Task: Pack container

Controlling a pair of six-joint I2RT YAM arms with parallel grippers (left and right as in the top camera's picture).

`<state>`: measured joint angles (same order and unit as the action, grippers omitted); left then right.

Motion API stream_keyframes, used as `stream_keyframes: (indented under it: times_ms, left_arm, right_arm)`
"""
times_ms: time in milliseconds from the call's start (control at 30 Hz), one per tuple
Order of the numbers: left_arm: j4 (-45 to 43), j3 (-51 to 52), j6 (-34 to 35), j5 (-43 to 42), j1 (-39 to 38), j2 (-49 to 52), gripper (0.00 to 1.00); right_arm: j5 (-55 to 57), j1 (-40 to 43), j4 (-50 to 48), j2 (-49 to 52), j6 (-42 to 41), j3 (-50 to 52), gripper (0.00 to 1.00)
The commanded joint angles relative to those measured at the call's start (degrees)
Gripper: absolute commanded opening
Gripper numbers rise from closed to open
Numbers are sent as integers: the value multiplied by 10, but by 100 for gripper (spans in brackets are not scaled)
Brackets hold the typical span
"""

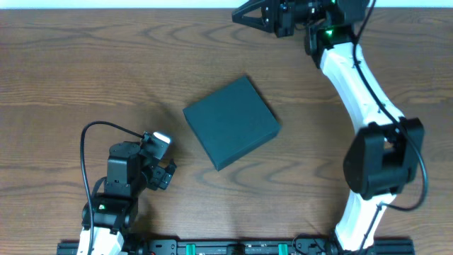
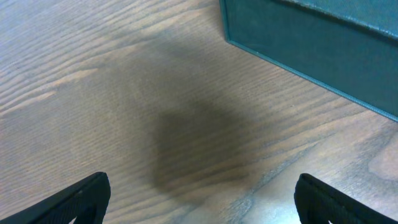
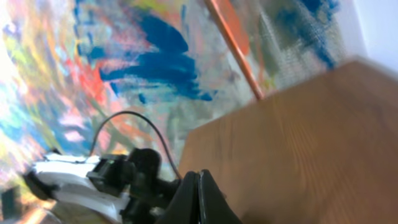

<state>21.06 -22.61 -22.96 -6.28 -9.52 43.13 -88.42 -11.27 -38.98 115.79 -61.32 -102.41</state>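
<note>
Wood-grain brown runs the whole length of the table point(image 1: 71, 71). The container point(image 1: 231, 122) lies near its middle with the lid shut flat, turned at an angle to the table's edges and touched by neither arm. The left gripper point(image 1: 166, 156) sits low over the wood near the box's left corner, its jaws spread wide with nothing between them. From the left wrist, the box's dark side wall fills the upper right corner and a soft shadow lies on the boards ahead of the fingers. A black cable point(image 1: 88, 142) loops out beside that arm. The right gripper point(image 1: 241, 15) hangs at the far edge of the table, well apart from the container, its fingers pressed together on nothing. Its white arm point(image 1: 354, 78) curves down the right side to a dark rail point(image 1: 233, 248) along the near edge. Beyond the table, the right wrist view shows a blurred wall point(image 3: 137, 62) splashed with blue, orange and red paint.
</note>
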Motion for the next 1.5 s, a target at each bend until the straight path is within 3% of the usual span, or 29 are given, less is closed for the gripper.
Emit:
stream_keyframes:
  times_ms: [0, 67, 200, 333, 533, 700, 1000, 1467]
  left_arm:
    - [1, -3, -8, -8, 2, 0, 95]
    - [1, -3, -8, -8, 2, 0, 95]
    - [2, -3, -8, -8, 2, 0, 95]
    - [1, -3, -8, -8, 2, 0, 95]
    - [1, -3, -8, -8, 2, 0, 96]
    - [1, -3, -8, -8, 2, 0, 96]
    - [2, -3, -8, -8, 2, 0, 95]
    - [2, -3, -8, -8, 2, 0, 95]
  right_arm:
    - [24, 2, 144, -22, 198, 0, 1]
    - [72, 1, 297, -41, 309, 0, 1]
    - [308, -23, 648, -84, 515, 0, 1]
    - [449, -70, 780, -109, 586, 0, 1]
    - [642, -143, 867, -116, 643, 0, 1]
    - [737, -200, 914, -116, 680, 0, 1]
    - [755, -275, 957, -89, 698, 0, 1]
    - [753, -328, 930, 0, 735, 0, 1]
